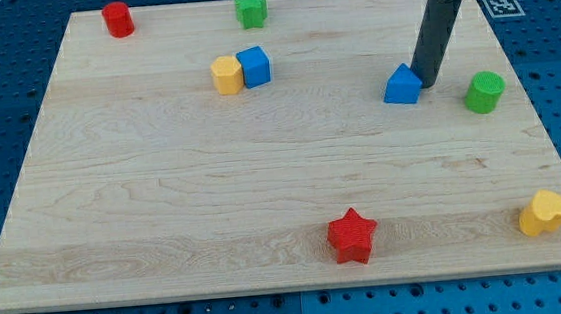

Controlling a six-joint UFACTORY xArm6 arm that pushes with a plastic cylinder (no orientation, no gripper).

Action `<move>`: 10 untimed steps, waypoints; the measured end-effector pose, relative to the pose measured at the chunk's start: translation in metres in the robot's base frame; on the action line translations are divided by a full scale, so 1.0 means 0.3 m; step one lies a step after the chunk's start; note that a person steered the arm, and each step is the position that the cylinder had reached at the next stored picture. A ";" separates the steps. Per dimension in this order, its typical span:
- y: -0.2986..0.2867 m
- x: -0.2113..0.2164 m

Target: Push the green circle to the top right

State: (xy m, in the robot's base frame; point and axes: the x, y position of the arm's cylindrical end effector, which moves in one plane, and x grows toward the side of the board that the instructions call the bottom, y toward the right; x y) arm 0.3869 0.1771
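The green circle stands near the board's right edge, a little above mid-height. My tip touches the board just right of a blue triangle block and sits left of the green circle, with a gap between them. The dark rod rises from the tip toward the view's top.
A green star and a red cylinder sit near the top edge. A yellow block touches a blue cube at upper middle. A red star lies at the bottom, a yellow heart at bottom right. The wooden board ends close to the green circle's right.
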 end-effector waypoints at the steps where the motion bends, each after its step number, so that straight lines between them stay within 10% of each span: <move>1: 0.000 0.000; 5: 0.089 0.252; 10: 0.221 0.123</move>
State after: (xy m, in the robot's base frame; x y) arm 0.4238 0.2433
